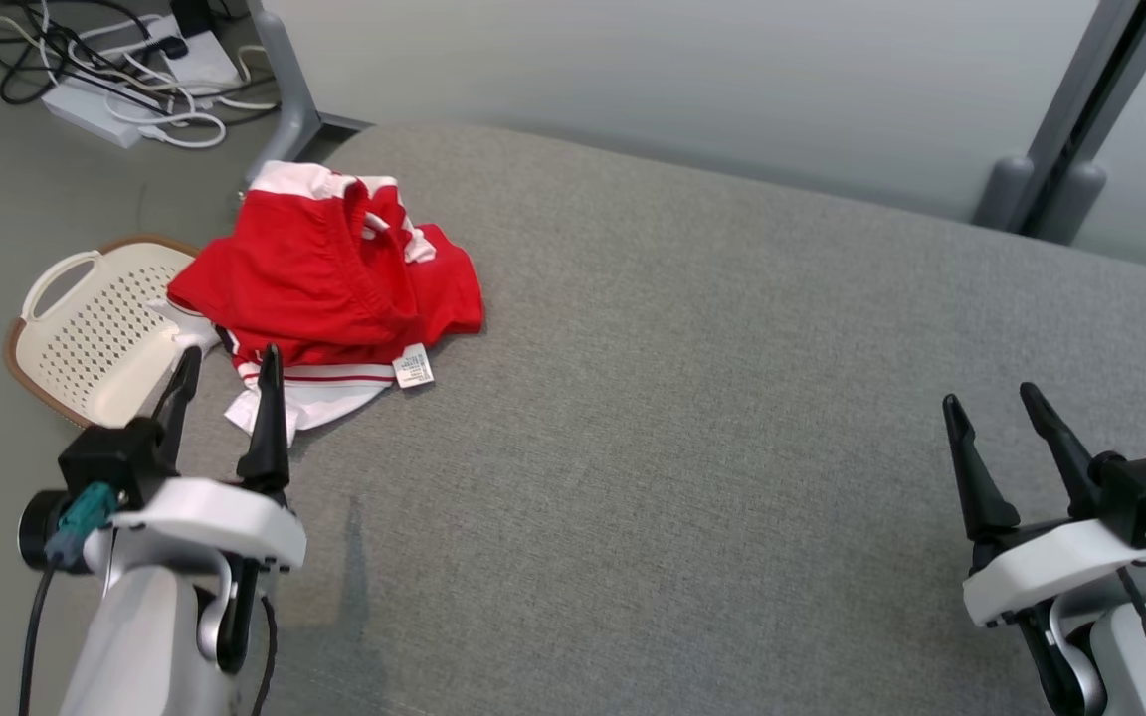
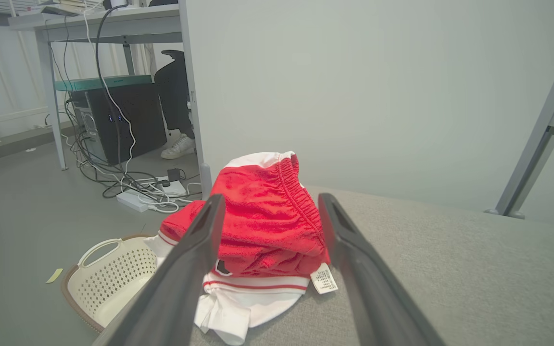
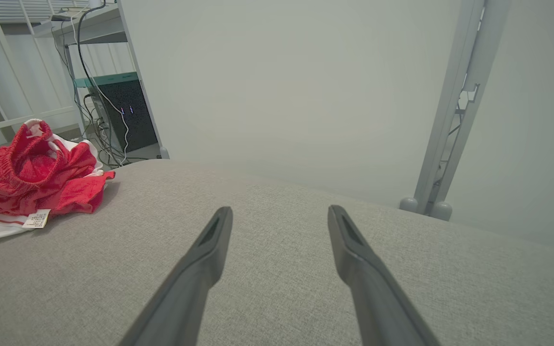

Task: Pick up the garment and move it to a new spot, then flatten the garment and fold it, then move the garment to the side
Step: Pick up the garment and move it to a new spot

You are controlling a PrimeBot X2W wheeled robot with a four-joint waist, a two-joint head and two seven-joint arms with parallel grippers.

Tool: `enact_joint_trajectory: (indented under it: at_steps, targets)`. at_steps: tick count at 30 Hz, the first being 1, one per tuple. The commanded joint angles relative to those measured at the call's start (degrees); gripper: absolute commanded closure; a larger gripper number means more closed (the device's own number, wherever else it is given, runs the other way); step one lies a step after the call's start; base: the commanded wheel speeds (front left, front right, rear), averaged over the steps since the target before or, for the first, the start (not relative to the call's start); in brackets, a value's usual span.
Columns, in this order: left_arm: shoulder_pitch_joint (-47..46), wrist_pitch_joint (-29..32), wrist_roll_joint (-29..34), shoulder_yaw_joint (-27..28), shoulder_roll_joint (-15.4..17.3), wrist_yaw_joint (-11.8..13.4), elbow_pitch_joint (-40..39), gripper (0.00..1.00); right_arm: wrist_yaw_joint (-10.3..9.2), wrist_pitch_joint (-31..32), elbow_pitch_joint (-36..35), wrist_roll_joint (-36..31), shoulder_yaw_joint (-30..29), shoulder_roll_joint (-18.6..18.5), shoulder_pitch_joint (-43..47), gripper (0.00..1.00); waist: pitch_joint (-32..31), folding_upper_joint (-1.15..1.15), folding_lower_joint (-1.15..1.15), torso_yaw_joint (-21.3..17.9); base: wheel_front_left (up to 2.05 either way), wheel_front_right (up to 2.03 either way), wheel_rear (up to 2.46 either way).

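Note:
A crumpled red and white garment lies bunched at the far left of the grey fabric surface, a white label at its near edge. My left gripper stands open just in front of it, fingertips near its white hem, nothing between them. In the left wrist view the garment sits straight ahead between the two fingers of the left gripper. My right gripper is open at the lower right, far from the cloth. In the right wrist view the garment shows at the left, away from the right gripper.
A cream perforated basket sits on the floor beside the surface's left edge. Cables and a power strip lie on the floor behind it, by a grey table leg. A pale wall and grey posts back the surface.

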Motion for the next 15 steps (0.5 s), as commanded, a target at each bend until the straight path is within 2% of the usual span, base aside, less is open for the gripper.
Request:
enact_joint_trajectory:
  at_steps: [1,7,15]
  targets:
    - [-1.56,0.06,-0.22,0.05,-0.05,0.16,0.33,0.0,0.13,-0.19,-0.06,-0.14,-0.05,-0.7,-0.83,0.0,1.61,0.0,0.0,-0.97,0.0,0.0,0.0]
    - [-9.98,0.06,-0.81,0.58,0.11,0.22,6.78,0.0,0.13,1.11,-1.8,0.13,1.12,-2.62,-3.76,0.0,7.59,0.0,0.0,-4.44,0.0,0.0,0.0]
    - [-19.87,0.82,-2.88,2.03,2.43,0.36,22.12,0.0,0.12,2.07,-3.46,0.63,1.54,-4.1,-6.04,0.0,12.92,0.0,0.0,-7.66,0.0,0.0,0.0]
